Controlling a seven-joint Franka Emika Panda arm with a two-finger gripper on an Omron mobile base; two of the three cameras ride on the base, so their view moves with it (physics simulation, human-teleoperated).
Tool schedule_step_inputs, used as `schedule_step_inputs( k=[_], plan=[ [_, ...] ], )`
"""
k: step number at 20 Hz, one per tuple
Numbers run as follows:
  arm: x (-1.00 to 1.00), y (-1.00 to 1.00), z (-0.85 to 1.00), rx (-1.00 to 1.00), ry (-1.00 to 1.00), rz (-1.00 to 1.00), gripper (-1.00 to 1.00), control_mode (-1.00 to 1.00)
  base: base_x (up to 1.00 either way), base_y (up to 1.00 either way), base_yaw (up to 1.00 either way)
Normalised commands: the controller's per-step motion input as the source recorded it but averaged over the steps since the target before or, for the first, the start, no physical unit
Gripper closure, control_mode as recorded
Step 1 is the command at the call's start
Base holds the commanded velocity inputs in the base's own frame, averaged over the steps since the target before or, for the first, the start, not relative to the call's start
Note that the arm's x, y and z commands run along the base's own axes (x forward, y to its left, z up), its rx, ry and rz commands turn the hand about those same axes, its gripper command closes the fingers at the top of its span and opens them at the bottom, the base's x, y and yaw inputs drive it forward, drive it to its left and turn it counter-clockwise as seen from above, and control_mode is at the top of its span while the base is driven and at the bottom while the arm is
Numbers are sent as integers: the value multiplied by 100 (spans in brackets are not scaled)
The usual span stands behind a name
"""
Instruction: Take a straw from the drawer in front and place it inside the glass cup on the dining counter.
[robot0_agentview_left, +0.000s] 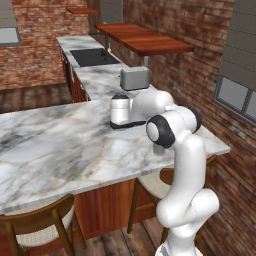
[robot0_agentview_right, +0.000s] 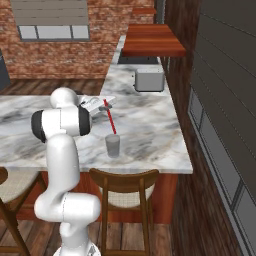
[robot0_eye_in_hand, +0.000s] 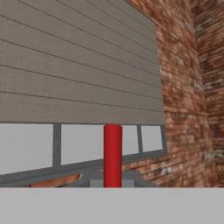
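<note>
My gripper (robot0_agentview_right: 103, 102) hovers over the dining counter (robot0_agentview_right: 150, 130), shut on the top end of the thin red straw (robot0_agentview_right: 110, 119). The straw slants down and to the right, and its lower tip reaches the rim of the clear glass cup (robot0_agentview_right: 113, 146) standing near the counter's front edge. Whether the tip is inside the cup I cannot tell. In the hand view the straw (robot0_eye_in_hand: 112, 155) rises as a red bar from the bottom centre, against a window with blinds. In the left base view my arm hides part of the cup. The drawer is out of view.
A silver toaster (robot0_agentview_right: 149, 80) stands on the marble worktop behind, also seen as the toaster (robot0_agentview_left: 135, 78) near a dark sink (robot0_agentview_left: 94, 56). A wooden shelf (robot0_agentview_left: 145, 39) juts from the brick wall. Wooden stools (robot0_agentview_right: 125, 182) tuck under the counter's front edge.
</note>
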Motion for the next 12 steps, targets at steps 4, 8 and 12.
schedule_step_inputs(
  k=[4,8,12],
  plan=[
    [0,0,0,0,1,-3,100,-100,0,0,0],
    [0,0,0,4,1,0,100,-100,0,0,0],
    [0,0,-1,9,2,0,100,-100,0,0,0]
  ],
)
